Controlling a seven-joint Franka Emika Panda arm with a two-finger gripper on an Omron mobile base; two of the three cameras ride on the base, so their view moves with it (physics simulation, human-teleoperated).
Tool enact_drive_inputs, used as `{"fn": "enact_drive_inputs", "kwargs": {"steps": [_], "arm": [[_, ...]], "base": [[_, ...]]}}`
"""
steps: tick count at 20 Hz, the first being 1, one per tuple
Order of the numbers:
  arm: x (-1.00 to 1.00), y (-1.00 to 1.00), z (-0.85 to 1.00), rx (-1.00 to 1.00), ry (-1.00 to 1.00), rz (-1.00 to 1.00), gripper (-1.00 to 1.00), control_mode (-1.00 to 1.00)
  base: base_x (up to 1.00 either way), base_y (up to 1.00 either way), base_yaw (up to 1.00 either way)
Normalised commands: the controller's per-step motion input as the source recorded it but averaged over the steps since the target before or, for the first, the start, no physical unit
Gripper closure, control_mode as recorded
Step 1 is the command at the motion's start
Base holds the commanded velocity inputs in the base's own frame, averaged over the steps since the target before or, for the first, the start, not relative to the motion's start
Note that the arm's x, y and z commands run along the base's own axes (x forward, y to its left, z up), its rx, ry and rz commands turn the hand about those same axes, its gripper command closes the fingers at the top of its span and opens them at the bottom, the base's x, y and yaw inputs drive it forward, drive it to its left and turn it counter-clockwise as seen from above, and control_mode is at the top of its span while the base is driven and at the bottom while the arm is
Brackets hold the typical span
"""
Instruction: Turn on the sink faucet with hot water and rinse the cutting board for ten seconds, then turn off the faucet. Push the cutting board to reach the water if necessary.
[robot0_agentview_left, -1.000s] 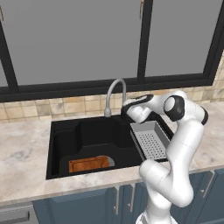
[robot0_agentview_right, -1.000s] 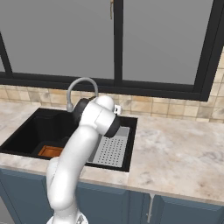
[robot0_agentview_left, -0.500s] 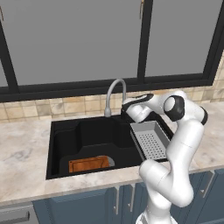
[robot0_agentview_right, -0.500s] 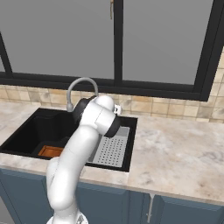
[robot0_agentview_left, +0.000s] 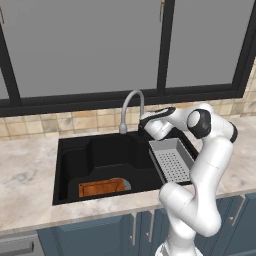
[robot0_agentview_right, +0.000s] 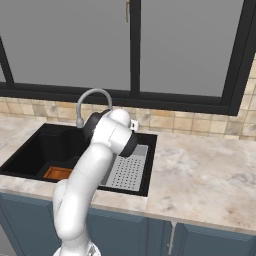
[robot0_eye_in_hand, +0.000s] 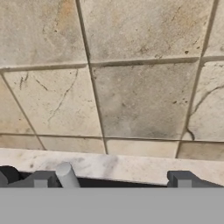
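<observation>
Step now, I think: turning the tap on. No water is running yet. The gripper (robot0_eye_in_hand: 111, 178) is right by the bottom of the sink faucet (robot0_agentview_left: 131, 106), at the back of the sink (robot0_agentview_left: 70, 167). Its jaws are wide open w/ nothing held. In the hand view a small grey handle stub (robot0_eye_in_hand: 67, 175) pokes up just inside one finger, w/ the tile wall (robot0_eye_in_hand: 131, 78) close behind.

Next move, my guess: nudge that little handle to the hot side. It's small, so the fingers need to line up well or they'll slip past.

The cutting board (robot0_agentview_left: 101, 187) lies flat on the sink floor, near-left corner. The spout tip hangs over the far middle of the basin, well apart from the board. So the board may need a push toward the back-right to get under the water.

A grey holey tray (robot0_agentview_left: 172, 159) sits at the right end of the sink.

Around it: pale marble counter (robot0_agentview_right: 200, 175), tan tiles behind, big dark-framed window (robot0_agentview_left: 100, 45) above, blue cupboards (robot0_agentview_right: 210, 242) below.
</observation>
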Motion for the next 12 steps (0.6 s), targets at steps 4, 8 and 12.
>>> {"fn": "enact_drive_inputs", "kwargs": {"steps": [4, 8, 12], "arm": [[0.0, 0.0, 0.0, 0.0, 0.0, 0.0, 1.0, -1.0], [0.0, 0.0, 0.0, 0.0, 0.0, 0.0, 1.0, -1.0], [0.0, 0.0, 0.0, 0.0, 0.0, 0.0, 1.0, -1.0]], "base": [[0.0, 0.0, 0.0], [0.0, 0.0, 0.0], [0.0, 0.0, 0.0]]}}
